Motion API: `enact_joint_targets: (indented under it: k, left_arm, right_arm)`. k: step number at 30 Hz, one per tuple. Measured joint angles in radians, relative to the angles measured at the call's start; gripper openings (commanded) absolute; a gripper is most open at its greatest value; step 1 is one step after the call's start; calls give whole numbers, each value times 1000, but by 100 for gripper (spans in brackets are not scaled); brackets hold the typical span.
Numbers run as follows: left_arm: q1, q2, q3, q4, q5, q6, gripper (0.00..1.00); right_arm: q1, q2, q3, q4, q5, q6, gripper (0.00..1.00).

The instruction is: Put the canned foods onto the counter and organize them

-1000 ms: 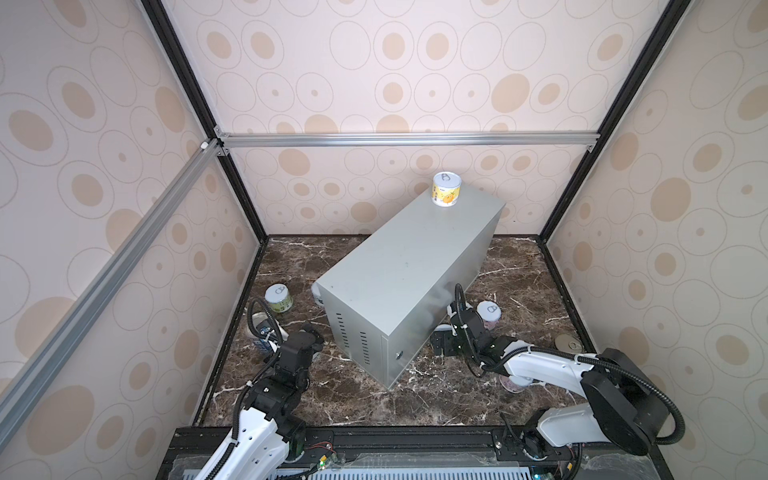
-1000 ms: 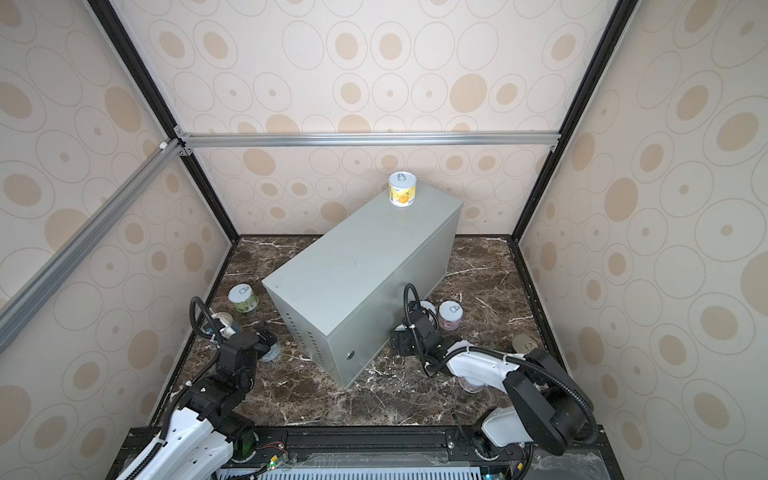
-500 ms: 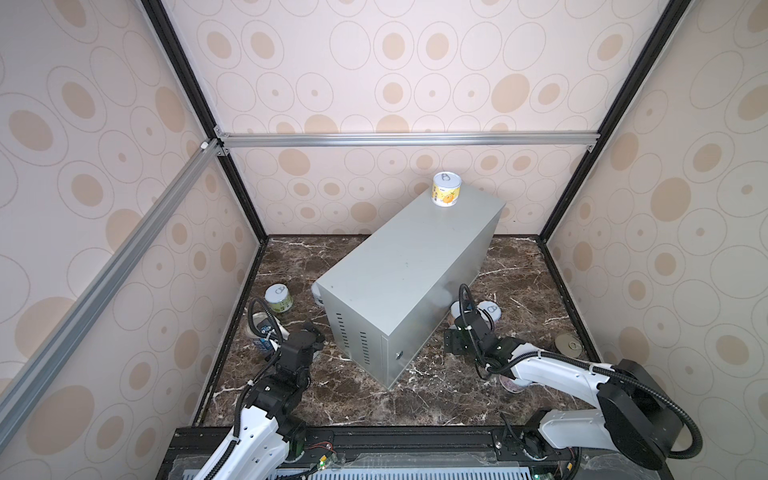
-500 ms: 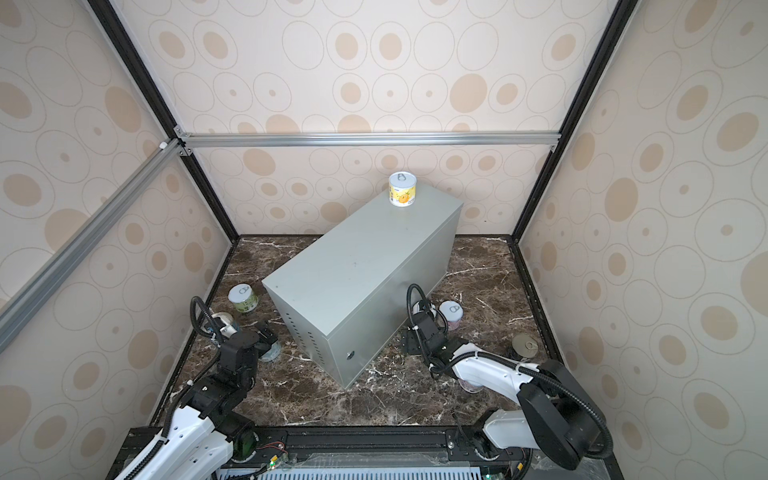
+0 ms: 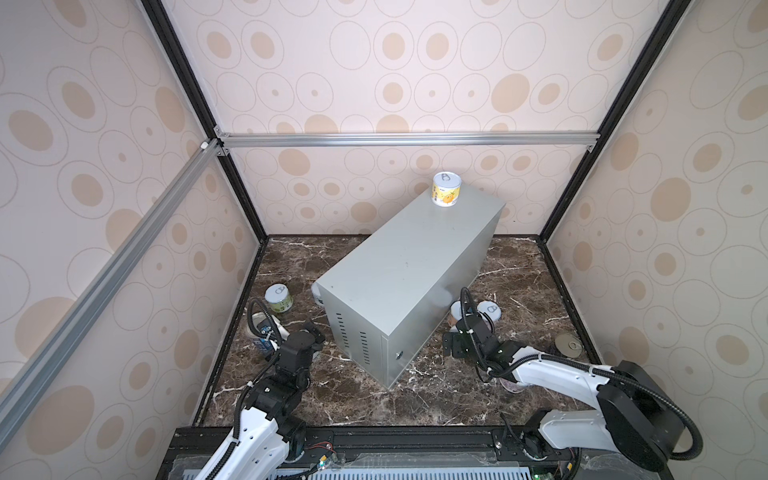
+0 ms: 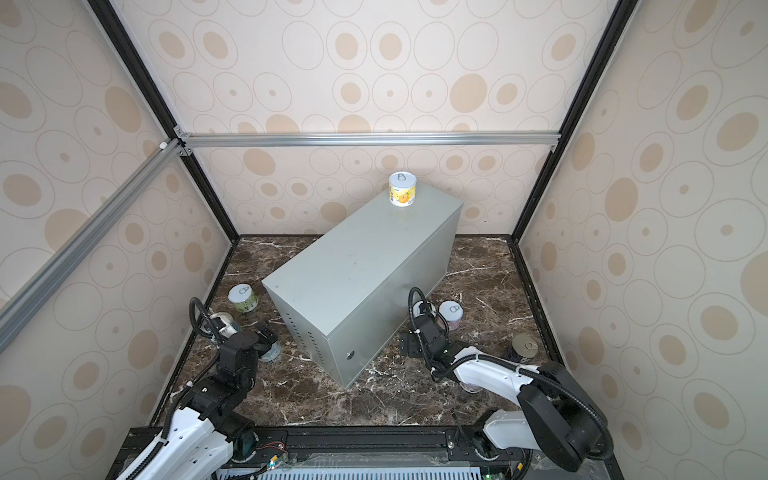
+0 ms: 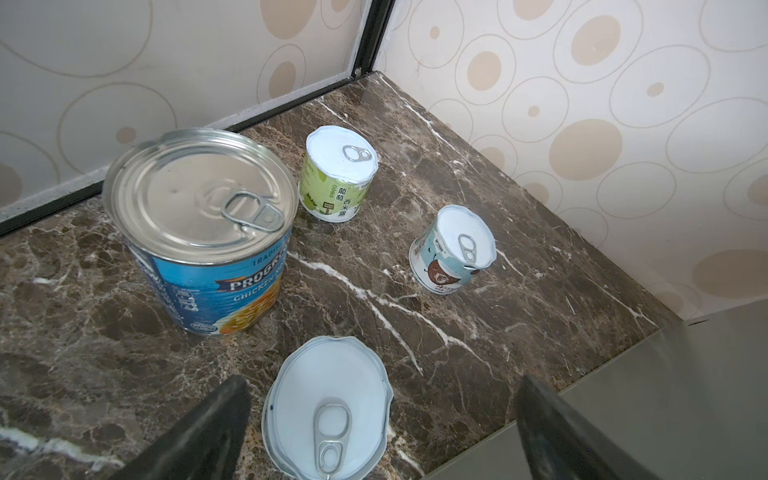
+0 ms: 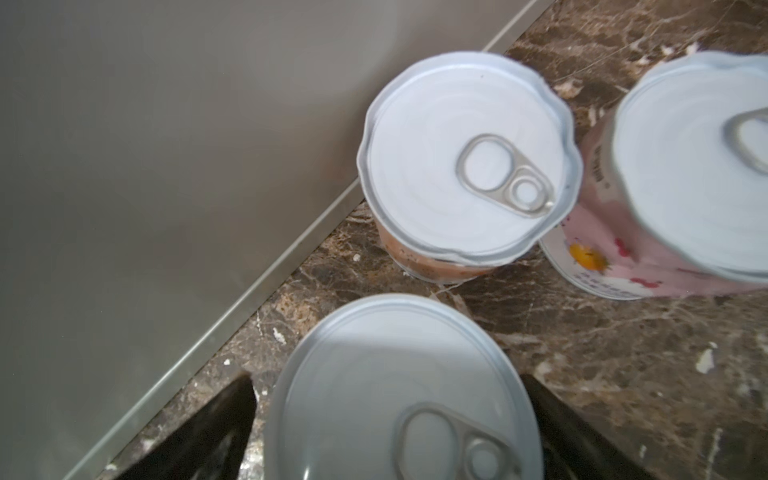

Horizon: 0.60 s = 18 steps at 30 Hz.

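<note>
Our right gripper (image 8: 386, 380) stands spread wide, one finger on each side of a shaded can (image 8: 374, 340), so the can sits in the gap ready for a squeeze. Its lid hides the pads, so we cannot tell whether they touch its wall; we judge that nothing is gripped yet. One finger stands in the narrow strip of floor (image 8: 602, 353) between this can and the counter (image 8: 166, 145), which leaves little room to shift sideways. Just beyond are a brown can (image 8: 469, 158), close against the counter's wall, and a pink can (image 8: 665, 174) beside it.

Our left gripper (image 7: 384, 382) is equally wide apart and holds nothing. It hangs over a white-lid can (image 7: 328, 411), with bare floor showing between the lid and one finger, so we read this as lining up for a pick. Farther out on the floor stand the Progresso can (image 7: 199, 216), a green can (image 7: 338, 174) and a blue can (image 7: 453, 249), each apart from the others.

In both top views only a yellow can (image 5: 446, 194) stands on the counter, at its far end, which keeps the nearer stretch free for the rest. A navy can (image 5: 568, 345) waits near the right wall.
</note>
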State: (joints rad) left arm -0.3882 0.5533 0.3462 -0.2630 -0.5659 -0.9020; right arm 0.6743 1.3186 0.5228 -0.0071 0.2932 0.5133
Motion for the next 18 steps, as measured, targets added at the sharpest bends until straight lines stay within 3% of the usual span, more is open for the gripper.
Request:
enact_joint_targets:
  k: [18]
  left_arm:
    - [0,-27,-14,0,4,0,99]
  right_arm:
    - [0,82,-11,79,16,25,89]
